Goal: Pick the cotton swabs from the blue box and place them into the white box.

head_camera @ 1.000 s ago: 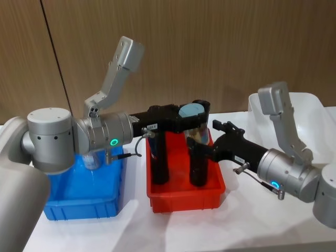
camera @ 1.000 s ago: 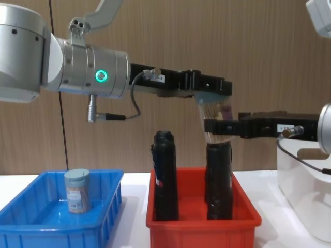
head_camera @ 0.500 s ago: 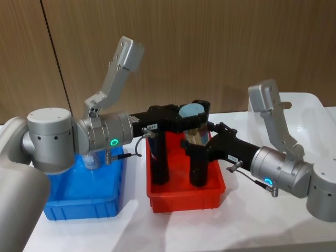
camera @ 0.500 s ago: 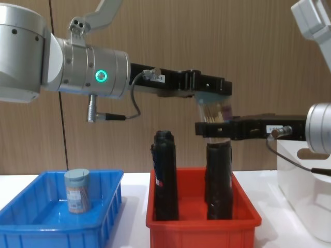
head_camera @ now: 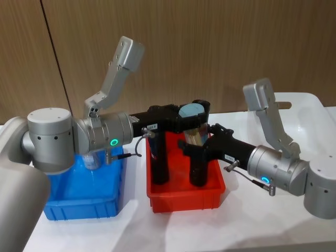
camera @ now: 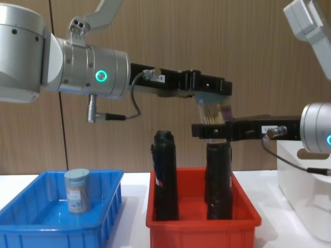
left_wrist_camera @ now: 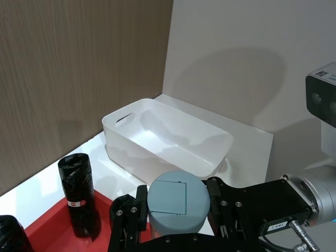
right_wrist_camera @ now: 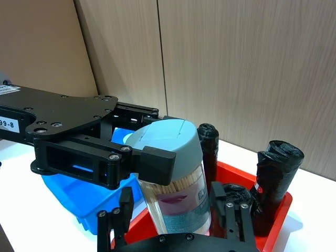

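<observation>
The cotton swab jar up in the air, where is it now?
Chest view: the jar hangs centre, above the red bin, gripped at its lid by the left tool, the right tool open around its base.

Two cotton swab jars [camera: 77,191] are in view, one mid-frame and one at lower left. There is one blue box [camera: 31,227], one red bin [camera: 201,232] and one white box [left_wrist_camera: 173,163]. Two black cylinders [camera: 164,175] can be counted clearly.
</observation>
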You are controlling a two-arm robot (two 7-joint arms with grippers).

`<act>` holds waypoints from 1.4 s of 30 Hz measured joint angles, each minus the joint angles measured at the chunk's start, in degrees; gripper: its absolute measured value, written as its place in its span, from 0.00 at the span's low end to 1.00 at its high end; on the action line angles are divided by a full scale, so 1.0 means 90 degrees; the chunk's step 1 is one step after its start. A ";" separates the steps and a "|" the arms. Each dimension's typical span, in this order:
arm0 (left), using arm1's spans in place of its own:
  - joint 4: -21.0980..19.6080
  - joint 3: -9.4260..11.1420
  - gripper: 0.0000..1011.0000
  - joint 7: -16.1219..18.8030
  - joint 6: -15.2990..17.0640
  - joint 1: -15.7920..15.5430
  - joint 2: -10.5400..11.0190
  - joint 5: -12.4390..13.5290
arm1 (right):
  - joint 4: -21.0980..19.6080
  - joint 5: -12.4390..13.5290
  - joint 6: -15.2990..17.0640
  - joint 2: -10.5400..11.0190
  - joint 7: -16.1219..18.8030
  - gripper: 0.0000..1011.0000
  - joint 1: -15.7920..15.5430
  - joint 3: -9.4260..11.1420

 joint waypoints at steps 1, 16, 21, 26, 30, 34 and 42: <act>0.0000 0.0000 0.67 0.0000 0.0000 0.0000 0.0000 0.0000 | 0.0003 0.0003 0.0008 -0.0001 0.0000 0.92 0.0005 -0.0004; 0.0000 -0.0001 0.67 0.0000 -0.0002 0.0000 -0.0001 -0.0001 | -0.0005 0.0073 0.0010 0.0008 -0.0037 0.64 0.0014 -0.0029; -0.0001 -0.0001 0.67 0.0000 -0.0007 0.0000 -0.0001 -0.0005 | -0.0016 0.0086 -0.0004 0.0015 -0.0059 0.64 0.0012 -0.0036; -0.0001 -0.0001 0.67 -0.0001 -0.0013 0.0000 -0.0001 -0.0007 | -0.0034 0.0112 -0.0017 0.0025 -0.0089 0.64 0.0006 -0.0044; -0.0001 -0.0001 0.67 0.0000 -0.0013 0.0000 0.0000 -0.0007 | -0.0041 0.0124 -0.0025 0.0030 -0.0102 0.64 0.0005 -0.0049; -0.0001 0.0000 0.67 -0.0001 -0.0012 0.0000 -0.0001 -0.0007 | -0.0046 0.0130 -0.0035 0.0035 -0.0112 0.64 0.0005 -0.0055; 0.0008 0.0006 0.74 -0.0001 0.0016 0.0004 0.0001 0.0013 | -0.0061 0.0155 -0.0065 0.0037 -0.0134 0.64 0.0010 -0.0064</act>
